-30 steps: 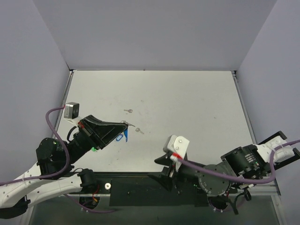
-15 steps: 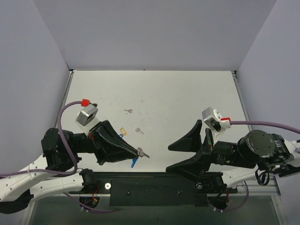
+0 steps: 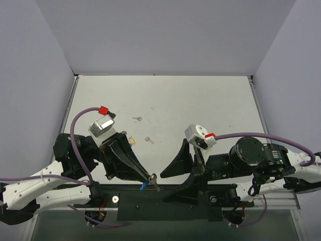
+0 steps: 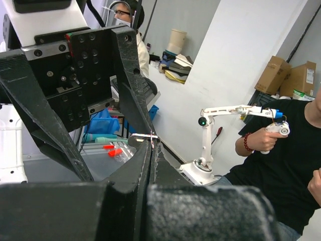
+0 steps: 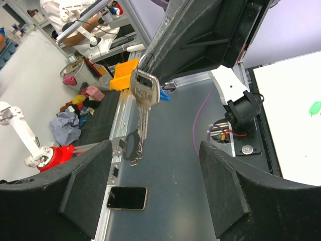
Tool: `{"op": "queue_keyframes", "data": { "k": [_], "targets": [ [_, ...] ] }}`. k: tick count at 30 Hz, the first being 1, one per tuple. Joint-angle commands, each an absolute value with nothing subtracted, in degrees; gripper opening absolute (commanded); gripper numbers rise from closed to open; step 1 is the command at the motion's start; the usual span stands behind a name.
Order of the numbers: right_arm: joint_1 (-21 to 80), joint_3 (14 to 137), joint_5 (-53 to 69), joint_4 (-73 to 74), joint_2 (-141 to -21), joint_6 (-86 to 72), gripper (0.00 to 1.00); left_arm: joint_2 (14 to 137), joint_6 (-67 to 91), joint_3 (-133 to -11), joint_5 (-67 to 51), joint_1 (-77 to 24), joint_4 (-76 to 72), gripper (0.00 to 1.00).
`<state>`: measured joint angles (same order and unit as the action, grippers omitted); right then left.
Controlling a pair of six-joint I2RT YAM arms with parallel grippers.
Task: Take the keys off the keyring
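Observation:
My left gripper [image 3: 150, 176] is shut on the keyring [image 5: 140, 61] and holds it over the table's near edge. Silvery keys [image 5: 143, 95] hang from the ring, with a blue tag [image 5: 164, 96] beside them and a black loop and a short chain at the bottom. The bunch [image 3: 154, 182] also shows in the top view. In the left wrist view the closed gripper [image 4: 152, 143] pinches a thin metal piece. My right gripper [image 3: 162, 188] is open wide just right of the bunch. In the right wrist view the keys hang between its spread gripper [image 5: 155, 145] tips.
Two small loose keys [image 3: 137, 119] [image 3: 148, 140] and a yellow tag [image 3: 131, 140] lie on the white table. A green tag [image 5: 315, 108] lies on the table too. The black base plate [image 3: 150, 203] runs along the near edge. A phone [image 5: 126, 198] lies below.
My left gripper has carried the key bunch nearer and to the right, off the table's front edge. My right arm has swung left, bringing its open fingers up to the bunch.

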<state>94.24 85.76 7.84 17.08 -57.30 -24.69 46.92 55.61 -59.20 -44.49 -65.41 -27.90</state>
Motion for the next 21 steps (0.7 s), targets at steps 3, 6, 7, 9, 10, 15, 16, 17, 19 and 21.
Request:
{"op": "queue_keyframes", "data": {
  "k": [3, 6, 7, 9, 10, 15, 16, 17, 19, 21],
  "targets": [
    [92.0, 88.7, 12.3, 9.7, -57.6, -26.4, 0.61, 46.8, 56.5, -61.2, -46.2, -65.5, -31.6, 0.0],
    [91.1, 88.8, 12.8, 8.1, -58.0, -27.2, 0.55, 46.7, 56.0, -60.7, -45.8, -65.5, -30.7, 0.0],
    [90.8, 88.8, 13.2, 7.6, -58.2, -27.6, 0.54, 46.6, 55.7, -60.6, -45.8, -65.5, -30.4, 0.0],
    [90.5, 88.7, 13.7, 6.5, -58.5, -28.2, 0.51, 46.5, 55.5, -60.1, -45.4, -65.5, -30.4, 0.0],
    [90.4, 88.7, 14.1, 6.2, -59.1, -28.4, 0.5, 46.3, 55.3, -59.9, -45.2, -65.5, -30.2, 0.0],
    [90.3, 89.0, 15.4, 4.3, -60.6, -29.7, 0.46, 46.0, 54.1, -59.6, -44.4, -65.6, -28.9, 0.0],
    [90.3, 89.0, 15.6, 4.0, -61.0, -29.8, 0.45, 46.0, 53.8, -59.5, -44.1, -65.6, -28.5, 0.0],
    [90.3, 88.9, 15.6, 3.5, -61.2, -30.2, 0.43, 45.8, 53.6, -59.5, -43.9, -65.6, -28.2, 0.0],
    [90.4, 88.9, 16.0, 2.6, -61.5, -30.7, 0.39, 45.6, 53.0, -59.5, -43.5, -65.6, -27.3, 0.0],
    [90.3, 89.1, 16.2, 2.4, -62.0, -30.9, 0.35, 45.5, 51.8, -59.7, -42.7, -65.6, -25.2, 0.0]
  ]
}}
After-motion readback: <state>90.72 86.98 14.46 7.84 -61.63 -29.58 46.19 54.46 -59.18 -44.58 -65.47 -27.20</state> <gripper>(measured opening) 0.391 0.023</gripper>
